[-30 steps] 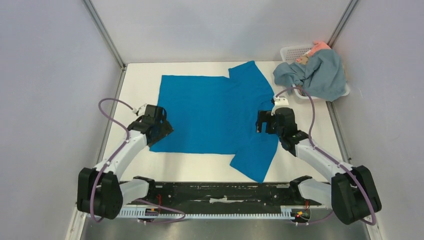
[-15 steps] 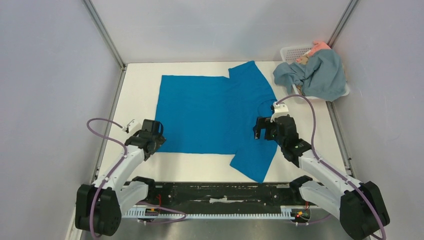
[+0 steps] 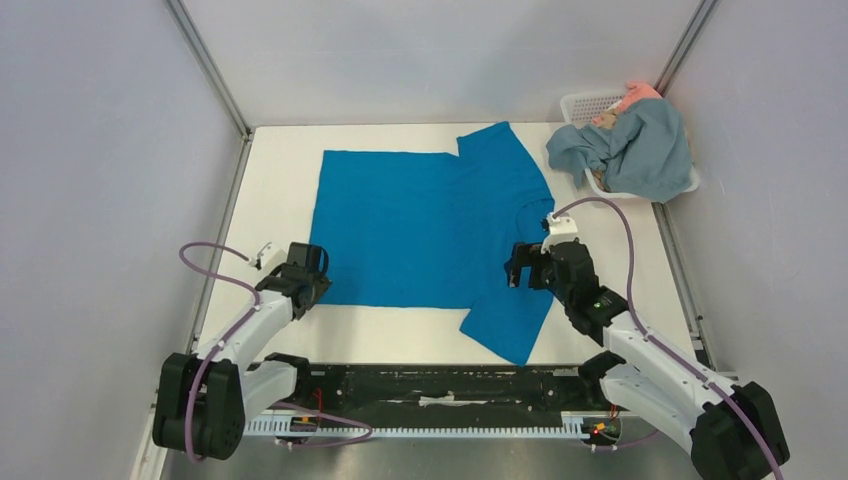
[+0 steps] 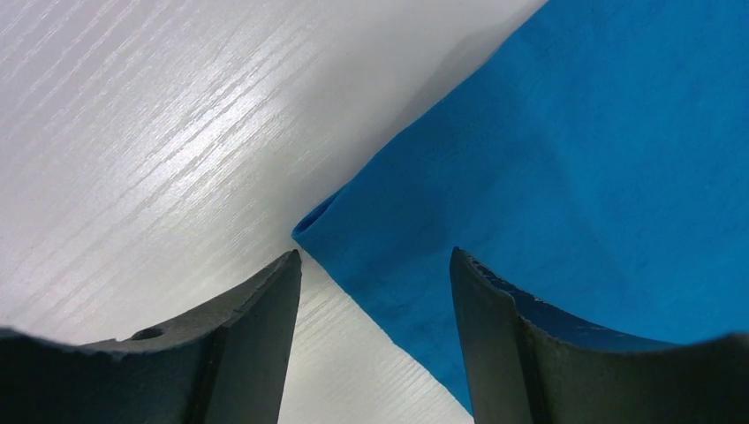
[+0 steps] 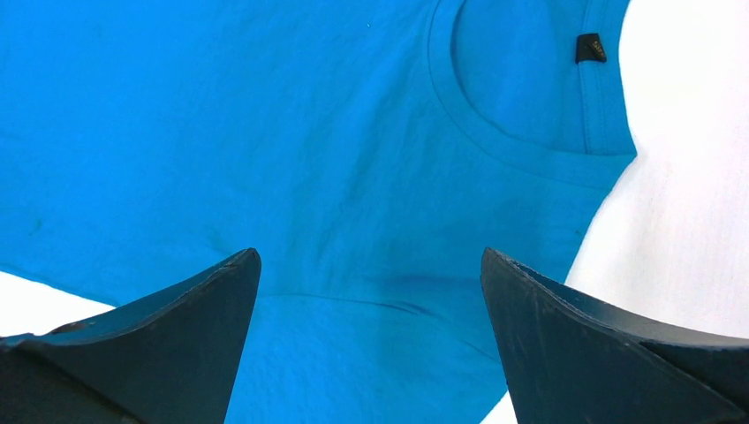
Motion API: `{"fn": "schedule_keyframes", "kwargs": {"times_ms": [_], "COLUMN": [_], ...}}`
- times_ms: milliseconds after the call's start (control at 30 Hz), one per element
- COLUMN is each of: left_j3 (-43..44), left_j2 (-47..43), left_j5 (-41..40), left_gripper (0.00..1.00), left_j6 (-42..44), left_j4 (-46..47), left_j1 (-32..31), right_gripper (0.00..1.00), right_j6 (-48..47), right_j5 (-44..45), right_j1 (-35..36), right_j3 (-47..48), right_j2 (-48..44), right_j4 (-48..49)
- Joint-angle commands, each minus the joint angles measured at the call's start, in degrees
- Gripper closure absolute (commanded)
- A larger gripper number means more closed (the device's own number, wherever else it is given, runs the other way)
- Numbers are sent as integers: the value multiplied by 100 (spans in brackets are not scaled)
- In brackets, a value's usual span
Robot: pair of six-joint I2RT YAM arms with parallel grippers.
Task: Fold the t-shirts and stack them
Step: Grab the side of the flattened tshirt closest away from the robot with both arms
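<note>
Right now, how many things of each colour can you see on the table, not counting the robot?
Blue shirt: 1
Grey-blue shirt: 1
Pink cloth: 1
White basket: 1
Total: 4
</note>
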Motion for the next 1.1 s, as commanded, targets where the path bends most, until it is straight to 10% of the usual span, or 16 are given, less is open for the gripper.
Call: {"fn": "schedule_keyframes", "kwargs": {"times_ms": [0, 367, 600, 1067], "left_j3": [-36, -64, -163, -245], "left_j2": [173, 461, 388, -257], "left_j5": [23, 238, 324, 620], "left_gripper": [34, 61, 97, 98], "left_j6": [-222, -204, -220, 5], "left_j4": [467, 707, 798, 625], "left_j1": [74, 196, 222, 409], "right_gripper": [2, 2, 2, 2], "right_j6": [186, 290, 105, 382], "right_j5": [284, 38, 166, -101], "right_j1": [161, 407, 515, 1025], "right_j3": [-54, 76, 423, 236], "right_j2": [-225, -387, -398, -974], "right_j4": [-314, -796, -1252, -1266]}}
